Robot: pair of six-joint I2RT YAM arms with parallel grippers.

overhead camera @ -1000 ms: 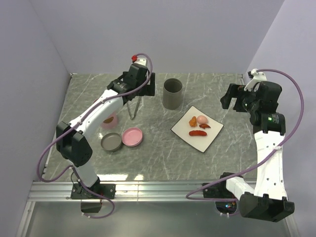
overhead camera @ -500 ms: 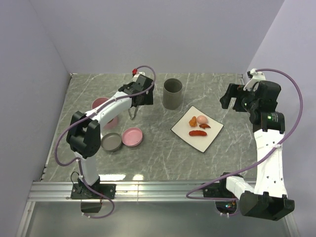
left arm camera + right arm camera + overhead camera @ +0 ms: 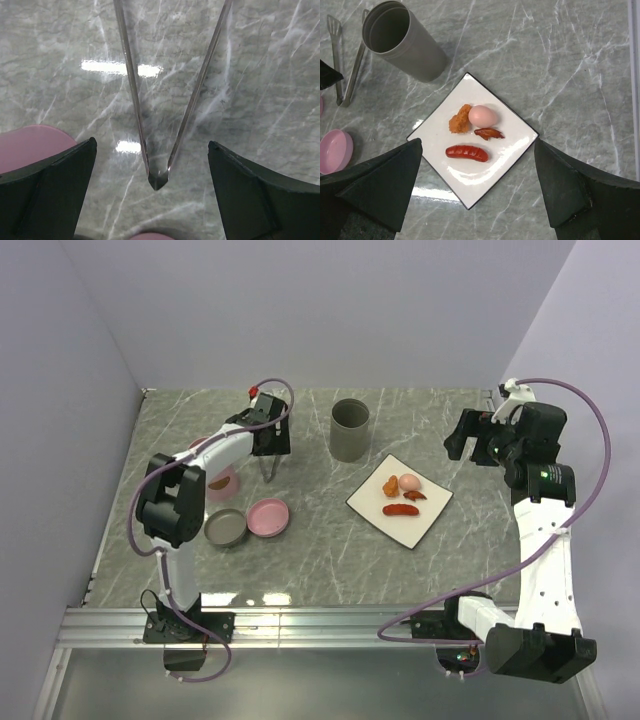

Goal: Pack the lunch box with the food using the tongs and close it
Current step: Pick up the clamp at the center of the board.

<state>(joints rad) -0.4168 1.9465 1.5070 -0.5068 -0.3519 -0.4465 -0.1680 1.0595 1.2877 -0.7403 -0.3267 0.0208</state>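
Risk: on the hard desk, the left gripper, its jaws spread wide and empty, could close off-centre and make the flat, slim tongs skid or spring away. The tongs' joined end lay between the jaws, clear of both, its two arms fanning away beyond them.

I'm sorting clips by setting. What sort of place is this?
Probably a robotics lab test cell, not a kitchen: left arm and right arm mounted at a marble-look table, plain lilac walls closing it in, food staged on a white plate.
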